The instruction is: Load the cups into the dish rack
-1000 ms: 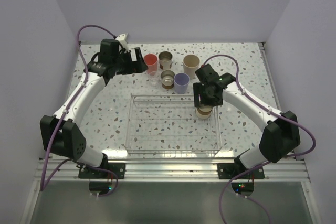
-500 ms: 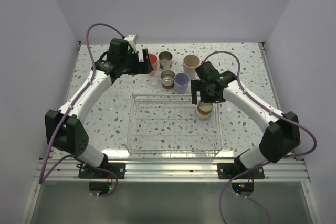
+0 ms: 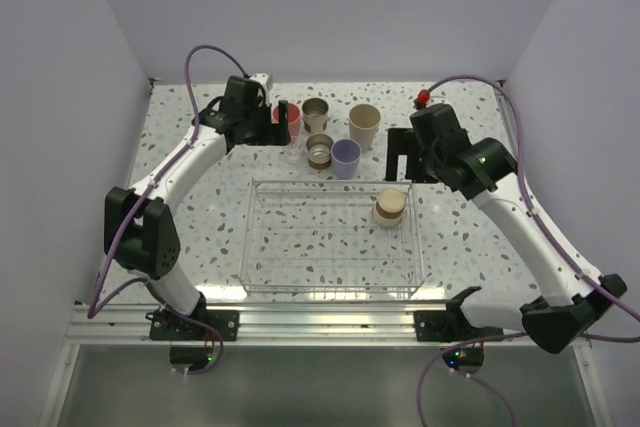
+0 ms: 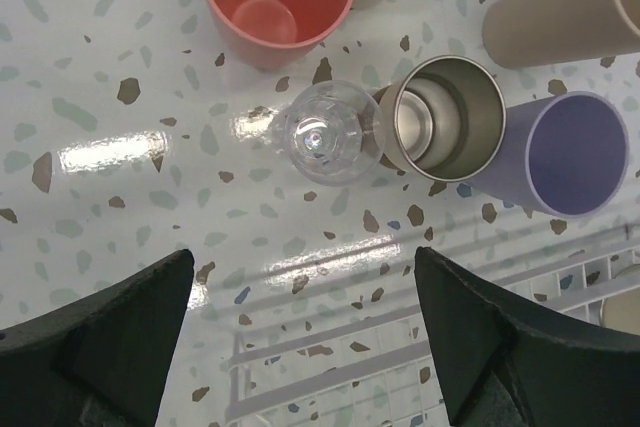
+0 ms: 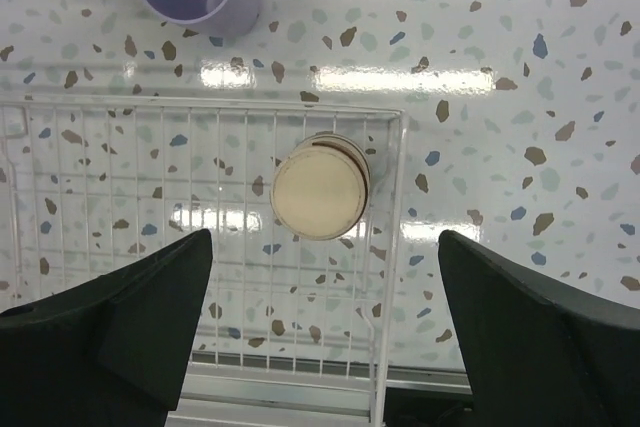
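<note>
We are holding the left gripper (image 4: 305,277) wide above the clear tumbler (image 4: 325,135), crowded by a steel cup (image 4: 440,117) — closing could be tipping both. The right gripper (image 5: 325,242) is hanging wide, empty, over the dish rack (image 3: 330,292). We are counting seven cups: one inverted cream cup (image 5: 320,187) in the rack's far-right corner — six on the table (image 3: 460,237) beyond.

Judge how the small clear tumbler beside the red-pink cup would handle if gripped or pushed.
The small clear tumbler looks thin and see-through, so probably light and easy to tip. Its glossy wall may slip. It stands upright close beside the short steel cup, so a sideways push would likely knock that too.
</note>
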